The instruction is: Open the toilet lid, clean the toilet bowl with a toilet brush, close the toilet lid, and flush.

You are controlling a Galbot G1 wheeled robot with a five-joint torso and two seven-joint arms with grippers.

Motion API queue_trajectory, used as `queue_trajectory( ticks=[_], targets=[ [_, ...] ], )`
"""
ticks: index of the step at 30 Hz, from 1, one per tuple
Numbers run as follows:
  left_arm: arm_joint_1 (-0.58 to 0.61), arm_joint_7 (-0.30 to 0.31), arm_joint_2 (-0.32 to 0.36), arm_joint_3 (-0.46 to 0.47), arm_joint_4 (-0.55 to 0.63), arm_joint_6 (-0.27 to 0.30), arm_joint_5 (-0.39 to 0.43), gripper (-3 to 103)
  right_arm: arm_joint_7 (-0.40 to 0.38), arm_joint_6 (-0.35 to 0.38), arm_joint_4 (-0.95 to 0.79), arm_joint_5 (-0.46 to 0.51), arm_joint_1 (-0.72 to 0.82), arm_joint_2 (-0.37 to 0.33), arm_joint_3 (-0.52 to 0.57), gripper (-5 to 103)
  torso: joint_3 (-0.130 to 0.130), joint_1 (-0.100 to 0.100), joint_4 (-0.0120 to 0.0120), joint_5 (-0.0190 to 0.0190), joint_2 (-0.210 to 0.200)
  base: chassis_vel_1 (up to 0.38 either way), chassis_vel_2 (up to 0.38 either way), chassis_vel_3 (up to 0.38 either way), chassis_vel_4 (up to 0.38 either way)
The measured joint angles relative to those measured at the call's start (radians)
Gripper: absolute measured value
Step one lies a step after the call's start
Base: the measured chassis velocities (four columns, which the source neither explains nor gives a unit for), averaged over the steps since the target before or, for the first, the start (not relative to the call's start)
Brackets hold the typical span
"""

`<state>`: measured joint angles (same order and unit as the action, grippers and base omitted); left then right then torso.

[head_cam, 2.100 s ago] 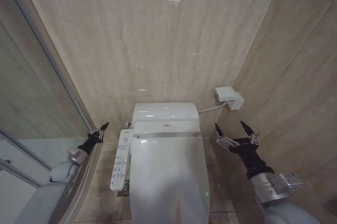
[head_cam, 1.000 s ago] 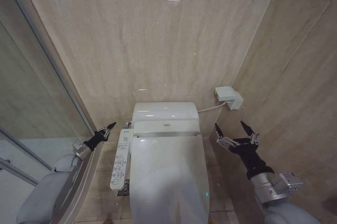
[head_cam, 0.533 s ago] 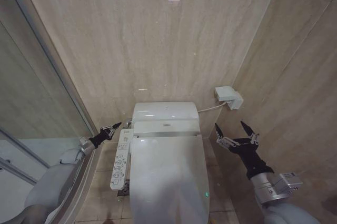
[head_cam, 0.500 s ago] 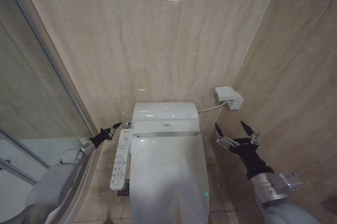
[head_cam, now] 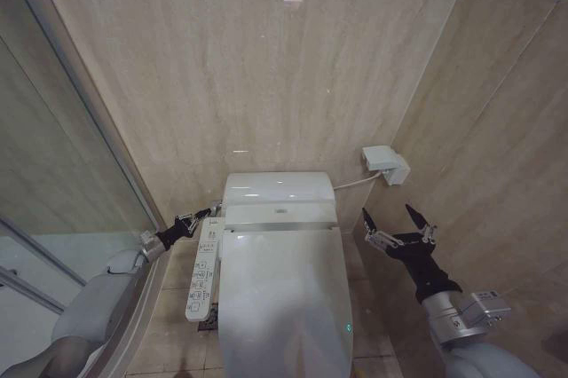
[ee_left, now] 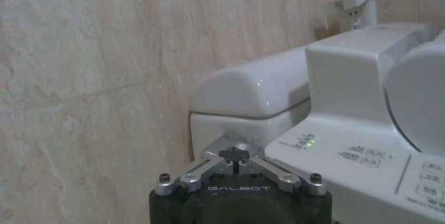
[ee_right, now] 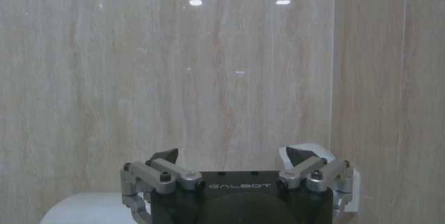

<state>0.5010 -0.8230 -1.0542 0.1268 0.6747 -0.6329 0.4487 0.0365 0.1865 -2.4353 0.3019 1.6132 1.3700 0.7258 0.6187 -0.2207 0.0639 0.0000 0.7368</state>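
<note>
Lying flat and closed over the bowl, the toilet lid (head_cam: 282, 294), long axis running from the tank (head_cam: 279, 190) at the back wall straight toward the camera, rounded front end nearest, hinge end against the tank. Sitting centred in the head view, between the glass shower partition (head_cam: 53, 174) on the robot's left and the stone side wall on its right. Hugging the lid's left edge, a narrow white control panel (head_cam: 204, 269) with rows of buttons, parallel to the same axis. Reaching in low from the left, the left gripper (head_cam: 197, 218), fingers pressed together to a point, tip just beside the panel's rear end and the tank's corner; in the left wrist view (ee_left: 235, 156) aimed at the tank's side with a green light lit on the panel beyond. Hovering to the right of the lid and apart from it, the right gripper (head_cam: 397, 219), fingers spread wide, pointed up toward the back wall below a small white wall box (head_cam: 386, 164) with a cable to the tank; spread fingers also seen in the right wrist view (ee_right: 236, 157).
</note>
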Motion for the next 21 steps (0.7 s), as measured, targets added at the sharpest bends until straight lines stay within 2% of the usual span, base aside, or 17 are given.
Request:
queue_trajectory(
  ticks=[12, 21],
  targets=[
    [-0.035, -0.04, -0.027, -0.003, -0.081, -0.026, -0.007, 0, 0.0, 0.0, 0.0, 0.0, 0.0, 0.0, 0.0, 100, 0.0, 0.0, -0.0001, 0.0002, 0.0, 0.0, 0.0, 0.0, 0.0],
    [-0.06, -0.044, -0.068, 0.007, -0.135, -0.032, -0.03, 0, 0.0, 0.0, 0.0, 0.0, 0.0, 0.0, 0.0, 100, 0.0, 0.0, -0.0001, 0.0, 0.0, 0.0, 0.0, 0.0, 0.0]
  ],
)
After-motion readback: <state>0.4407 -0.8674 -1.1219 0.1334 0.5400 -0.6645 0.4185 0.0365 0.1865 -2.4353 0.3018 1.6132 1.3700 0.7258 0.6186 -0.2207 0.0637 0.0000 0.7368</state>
